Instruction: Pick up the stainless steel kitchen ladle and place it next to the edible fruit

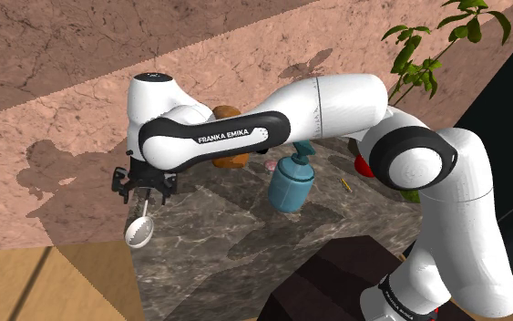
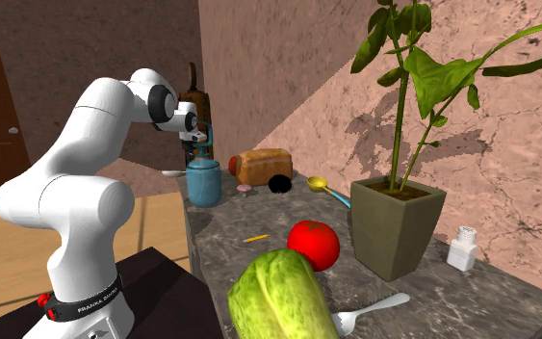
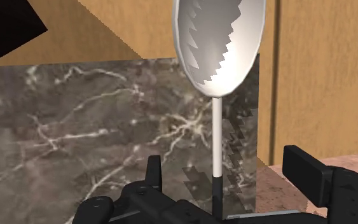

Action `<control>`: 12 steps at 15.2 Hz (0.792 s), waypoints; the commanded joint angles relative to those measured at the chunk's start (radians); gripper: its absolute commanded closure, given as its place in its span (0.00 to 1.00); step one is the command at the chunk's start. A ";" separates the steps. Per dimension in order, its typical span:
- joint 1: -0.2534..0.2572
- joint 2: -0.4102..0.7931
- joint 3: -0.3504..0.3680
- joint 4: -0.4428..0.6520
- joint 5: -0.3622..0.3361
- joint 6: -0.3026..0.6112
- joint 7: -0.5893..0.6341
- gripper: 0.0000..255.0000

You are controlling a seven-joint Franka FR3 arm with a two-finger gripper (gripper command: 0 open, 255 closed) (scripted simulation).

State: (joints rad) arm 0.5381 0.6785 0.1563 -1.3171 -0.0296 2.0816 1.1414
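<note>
The white arm (image 1: pixel 336 102) is stretched far out from its dark stand (image 1: pixel 336 287) at the shoulder view's lower right. The first links are raised upright above the stand and a sharp bend is made at the dark-jointed elbow. From there the long lettered forearm is carried nearly level toward that view's left, over the marble counter (image 1: pixel 218 251). At the wrist the hand is turned downward, so that the black gripper (image 1: pixel 142 190) is pointed at the counter's far corner. In the second exterior view the arm is bowed up from the stand and extended to the counter's far end, with the hand lowered behind a blue pump bottle (image 2: pixel 203 181).

The pale grey ladle (image 3: pixel 219 44) is found directly at the gripper. In the wrist view its thin handle is run straight out from the middle of the gripper, and its bowl is shown over the counter's edge, with wooden floor beyond. In the shoulder view the bowl is placed just below the gripper, on the line where marble meets floor. Whether the claw is pinched on the handle or spread around it cannot be told, nor whether the ladle is lifted clear of the stone.

The red tomato (image 2: pixel 314 245) is set toward the counter's other end, well apart from the ladle, just beside a potted plant (image 2: pixel 399 226) and a head of lettuce (image 2: pixel 278 294). A bread loaf (image 2: pixel 264 166) is laid near the bottle.
</note>
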 commanded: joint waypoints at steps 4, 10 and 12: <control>-0.005 -0.042 0.003 0.031 0.005 -0.074 -0.003 0.00; -0.006 -0.052 0.003 0.042 0.006 -0.094 -0.003 0.00; -0.006 -0.052 0.003 0.042 0.006 -0.094 -0.003 0.00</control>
State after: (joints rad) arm 0.5318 0.6267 0.1597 -1.2748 -0.0235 1.9878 1.1382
